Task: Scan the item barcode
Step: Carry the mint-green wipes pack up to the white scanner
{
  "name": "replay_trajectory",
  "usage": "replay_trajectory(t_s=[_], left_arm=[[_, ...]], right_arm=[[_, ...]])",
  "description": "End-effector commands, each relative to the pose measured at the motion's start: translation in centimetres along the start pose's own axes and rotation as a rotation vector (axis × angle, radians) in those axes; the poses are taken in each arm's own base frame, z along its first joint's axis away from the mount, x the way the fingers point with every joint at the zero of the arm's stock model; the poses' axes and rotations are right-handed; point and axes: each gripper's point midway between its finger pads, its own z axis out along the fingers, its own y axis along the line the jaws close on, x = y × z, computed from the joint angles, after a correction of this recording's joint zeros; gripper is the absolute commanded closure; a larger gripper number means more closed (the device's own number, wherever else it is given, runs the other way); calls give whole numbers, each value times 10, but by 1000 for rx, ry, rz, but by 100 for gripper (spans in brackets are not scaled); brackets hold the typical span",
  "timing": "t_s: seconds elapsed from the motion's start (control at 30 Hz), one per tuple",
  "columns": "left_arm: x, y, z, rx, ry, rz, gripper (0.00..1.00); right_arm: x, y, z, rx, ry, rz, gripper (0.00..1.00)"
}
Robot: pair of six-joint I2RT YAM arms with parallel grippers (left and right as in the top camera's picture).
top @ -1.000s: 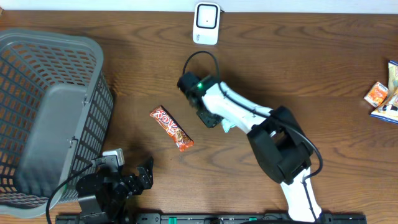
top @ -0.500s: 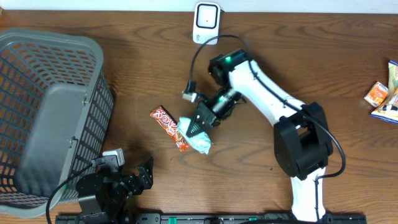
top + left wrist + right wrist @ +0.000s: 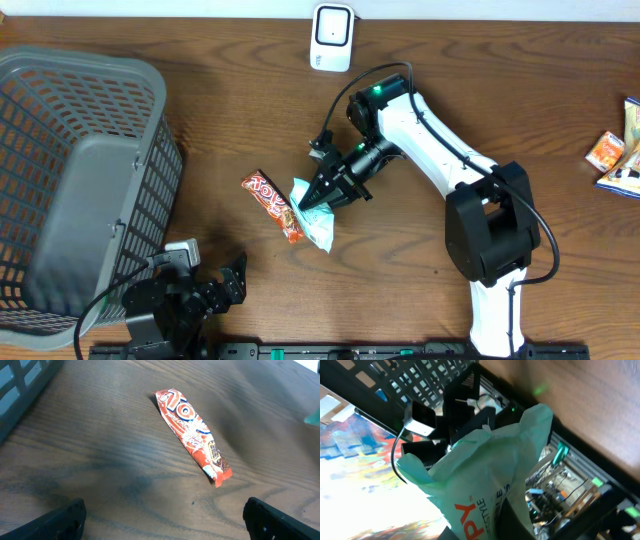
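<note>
Item: pale-green packet (image 3: 316, 222), mid-table, hanging from R gripper (image 3: 308, 203). Lower end is well above the wood. R jaws pinched tight on its upper edge. Orange candy bar (image 3: 275, 206) just beside it, basket side. Scanner (image 3: 331, 37) well apart, at far edge. L gripper (image 3: 233, 278) spread wide, holding nothing, near basket (image 3: 160, 190), front-left.

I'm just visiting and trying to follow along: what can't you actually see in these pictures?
- Barcode on the green packet: none shows; right wrist view cuts its lettering at the bottom edge.
- Snack packets: overhead, cut off by the right edge.
- Scanner face: overhead, too small to read.
</note>
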Motion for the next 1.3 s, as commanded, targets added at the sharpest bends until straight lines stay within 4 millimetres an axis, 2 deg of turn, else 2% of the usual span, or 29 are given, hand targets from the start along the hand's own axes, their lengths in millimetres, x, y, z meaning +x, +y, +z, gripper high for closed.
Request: replay_trajectory(t_s=[0.0, 0.27, 0.47, 0.67, 0.87, 0.97, 1.07, 1.27], left_arm=[[1, 2, 0, -7, 1, -4, 2], [1, 2, 0, -7, 1, -3, 2], [1, 2, 0, -7, 1, -4, 2], [1, 2, 0, -7, 1, -4, 2], [1, 2, 0, -7, 1, -4, 2], [1, 2, 0, -7, 1, -4, 2], [1, 2, 0, -7, 1, -4, 2], [1, 2, 0, -7, 1, -4, 2]], right_arm=[[10, 15, -12, -53, -13, -65, 99], [10, 12, -14, -43, -19, -187, 99], [10, 6, -13, -5, -15, -188, 99], [9, -9, -14, 82, -9, -187, 99], [8, -9, -15, 84, -13, -212, 99], [-5, -11, -16, 105, -41, -398, 99], [-25, -22, -21, 192, -84, -531, 99], [-62, -23, -35, 266, -197, -679, 99]])
